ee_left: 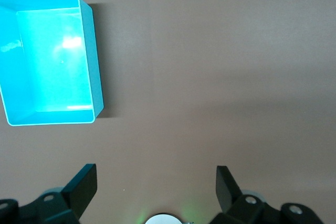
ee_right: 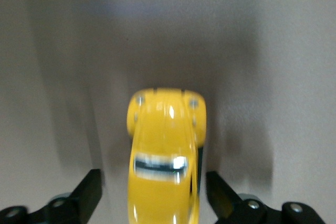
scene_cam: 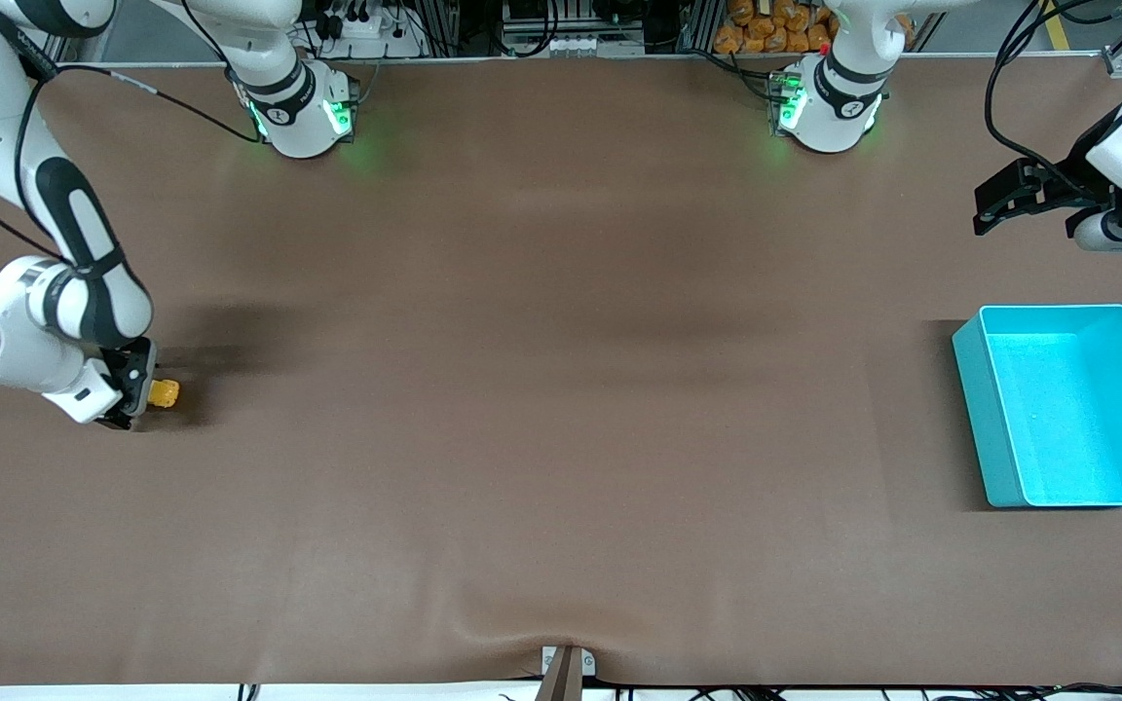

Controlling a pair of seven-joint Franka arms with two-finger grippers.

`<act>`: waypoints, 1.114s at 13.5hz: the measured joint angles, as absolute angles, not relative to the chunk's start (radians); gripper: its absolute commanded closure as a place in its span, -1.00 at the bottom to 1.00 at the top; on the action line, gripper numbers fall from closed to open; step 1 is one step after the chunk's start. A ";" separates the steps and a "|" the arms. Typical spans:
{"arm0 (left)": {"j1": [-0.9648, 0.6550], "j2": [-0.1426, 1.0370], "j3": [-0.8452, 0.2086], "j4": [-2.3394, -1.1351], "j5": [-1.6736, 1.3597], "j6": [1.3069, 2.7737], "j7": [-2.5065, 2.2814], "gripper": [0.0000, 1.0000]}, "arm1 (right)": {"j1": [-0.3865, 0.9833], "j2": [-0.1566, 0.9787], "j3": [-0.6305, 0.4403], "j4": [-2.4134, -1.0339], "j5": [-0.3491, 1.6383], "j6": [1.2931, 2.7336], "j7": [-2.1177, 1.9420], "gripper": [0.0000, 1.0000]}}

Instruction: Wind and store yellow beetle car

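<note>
Right gripper point(ee_right: 149, 192) low at table point(scene_cam: 561, 389), fingers spread wide, not gripping; yellow beetle car point(ee_right: 165, 161) sits on the table between them, nose poking past fingertips. Left gripper point(ee_left: 156, 190) waits wide open, near teal bin point(ee_left: 93, 61).

Even overhead lighting; front view sharp, right wrist view blurred.

The brown table point(scene_cam: 561, 389) is evenly lit, with soft dark shadows spreading from the right gripper point(scene_cam: 132, 389) toward the table's middle and a narrow shadow along the teal bin point(scene_cam: 985, 419) wall. Green indicator glow spills onto the mat at both arm bases. In the left wrist view a white glare patch sits on the bin floor, ahead of the jaws. In the right wrist view the yellow beetle car point(ee_right: 165, 156) between the jaws is out of focus, with specular highlights on its roof and broad streaked shadows on either side.
</note>
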State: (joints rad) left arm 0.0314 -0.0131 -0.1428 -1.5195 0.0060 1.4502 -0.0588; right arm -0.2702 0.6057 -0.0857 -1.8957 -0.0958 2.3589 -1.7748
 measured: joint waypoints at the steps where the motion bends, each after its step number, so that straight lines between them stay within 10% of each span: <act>1: 0.031 -0.013 -0.143 -1.519 0.006 1.450 -0.059 -1.00 | -0.270 0.607 -0.086 -1.854 -0.096 2.311 -1.784 -1.00; 15: 0.031 -0.013 -0.143 -1.519 0.006 1.450 -0.059 -1.00 | -0.275 0.482 -0.077 -1.550 -0.031 1.794 -1.841 -1.00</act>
